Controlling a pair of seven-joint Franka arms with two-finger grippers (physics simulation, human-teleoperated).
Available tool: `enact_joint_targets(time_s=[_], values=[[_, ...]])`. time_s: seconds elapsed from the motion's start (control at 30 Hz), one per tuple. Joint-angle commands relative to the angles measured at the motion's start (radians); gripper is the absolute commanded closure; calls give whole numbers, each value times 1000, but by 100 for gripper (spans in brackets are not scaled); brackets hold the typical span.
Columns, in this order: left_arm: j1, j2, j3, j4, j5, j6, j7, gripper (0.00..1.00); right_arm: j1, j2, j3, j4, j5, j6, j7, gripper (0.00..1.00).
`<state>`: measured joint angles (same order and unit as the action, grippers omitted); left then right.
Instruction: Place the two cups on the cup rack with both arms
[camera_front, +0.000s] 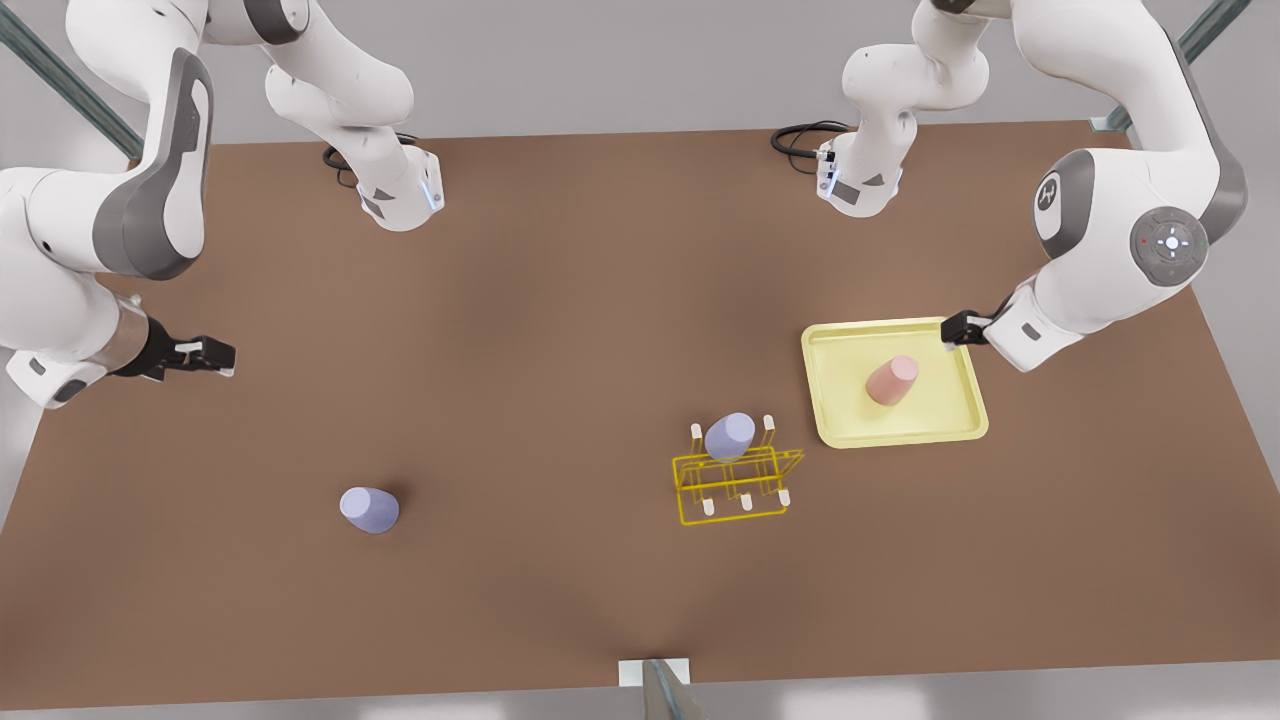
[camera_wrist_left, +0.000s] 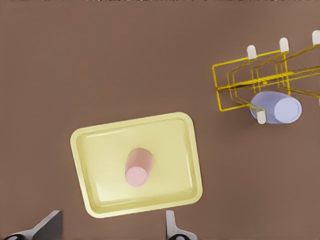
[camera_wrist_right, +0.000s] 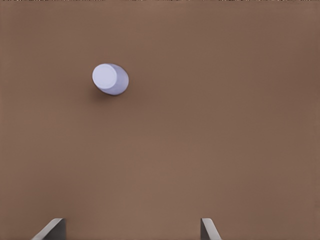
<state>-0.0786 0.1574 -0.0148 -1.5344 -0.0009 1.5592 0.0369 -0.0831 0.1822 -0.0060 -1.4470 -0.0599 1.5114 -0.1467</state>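
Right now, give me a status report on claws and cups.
Left claw open, empty, at tray edge. Right claw open, empty, far from loose lavender cup. Pink cup on tray; other lavender cup on rack. Nothing in the way.

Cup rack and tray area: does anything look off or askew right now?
Nothing stands out. One lavender cup sits on the cup rack; the pink cup stands in the yellow tray; another lavender cup stands on the table. Nothing tipped or spilled.
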Motion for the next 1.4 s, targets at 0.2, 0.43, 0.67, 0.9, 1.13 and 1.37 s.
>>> enact_joint_targets(time_s=[0.2,0.43,0.67,0.9,1.13,1.37], values=[[5,86,24,-489,-1,791,3,0,39,385,8,-1,-20,532,-34,0],[5,57,30,-685,-1,891,3,0,83,451,23,-64,48,684,-31,0],[2,41,30,-773,-2,960,1,0,123,484,21,-62,81,757,56,0],[3,85,32,-814,-5,1004,0,0,117,481,11,-104,75,747,167,0],[3,113,32,-836,-7,1041,-2,0,123,494,9,-151,72,759,210,0],[3,125,32,-834,-7,1044,-2,20,128,528,3,-158,48,799,214,0]])
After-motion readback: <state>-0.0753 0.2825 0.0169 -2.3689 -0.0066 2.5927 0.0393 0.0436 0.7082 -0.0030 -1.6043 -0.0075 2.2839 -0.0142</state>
